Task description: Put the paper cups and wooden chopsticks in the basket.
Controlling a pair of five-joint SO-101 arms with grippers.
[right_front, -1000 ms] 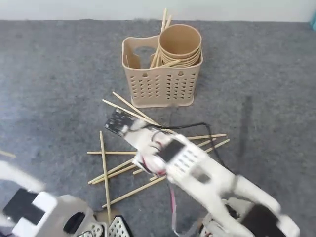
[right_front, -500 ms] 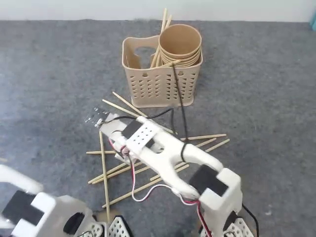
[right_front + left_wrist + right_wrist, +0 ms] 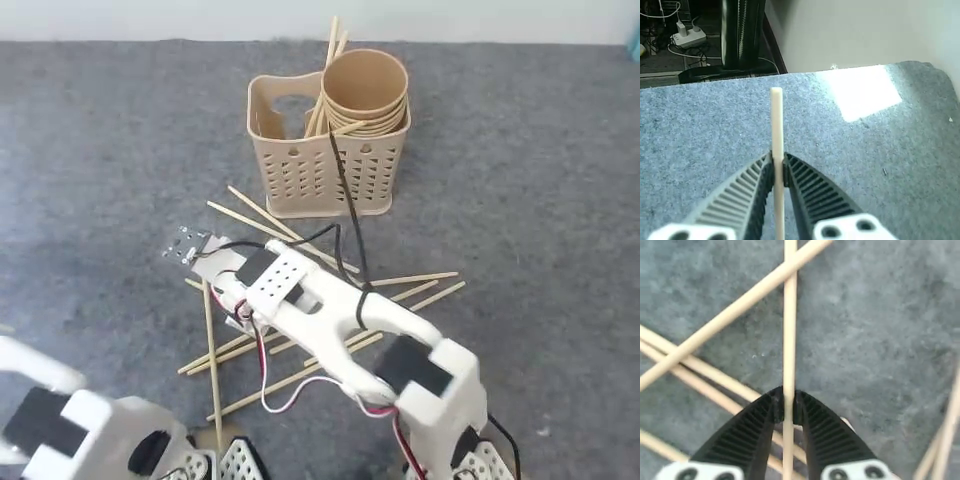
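Note:
The beige basket [image 3: 300,175] stands at the back with stacked paper cups [image 3: 365,85] and a few chopsticks [image 3: 331,45] in it. Several wooden chopsticks [image 3: 300,345] lie crossed on the grey carpet in front of it. My right arm [image 3: 290,290] stretches over the left part of that pile. My right gripper [image 3: 786,397] is down at the carpet, shut on one chopstick [image 3: 789,315] that runs straight out between its jaws. My left arm [image 3: 90,430] sits at the near left corner. My left gripper [image 3: 778,160] is shut on another chopstick [image 3: 776,125], held above the carpet.
A black cable [image 3: 345,200] runs from the right arm up across the basket's front. Other chopsticks [image 3: 730,315] cross over and under the held one. The carpet's far edge [image 3: 790,75] gives onto a room floor with cables.
My right arm has moved a little left over the chopstick pile and come down at its left side. The left arm has barely moved.

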